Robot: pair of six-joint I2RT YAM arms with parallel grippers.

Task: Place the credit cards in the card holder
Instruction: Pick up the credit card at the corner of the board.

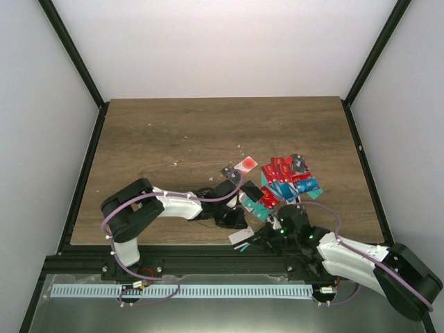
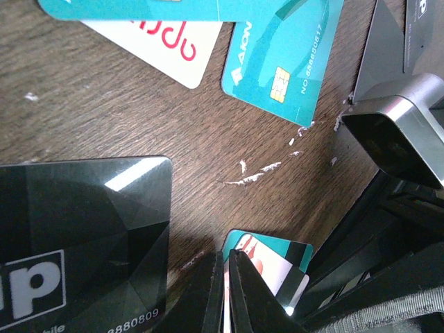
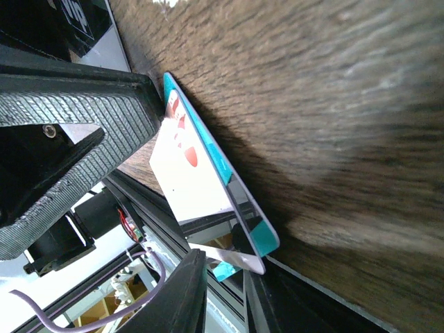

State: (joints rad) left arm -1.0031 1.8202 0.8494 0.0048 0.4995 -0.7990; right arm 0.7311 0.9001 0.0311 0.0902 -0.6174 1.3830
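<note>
My left claw is squeezed shut on one end of a white card with teal edges. My right claw has that card's other end between its fingers, but I cannot tell if it squeezes. Both arms lie low and bent, reaching in to this card at the near edge of the table. Near the card lies a teal card that says AION. A black card beside it says "vip" and 8880809. The heap of credit cards lies further back and to the right of the held card.
</note>
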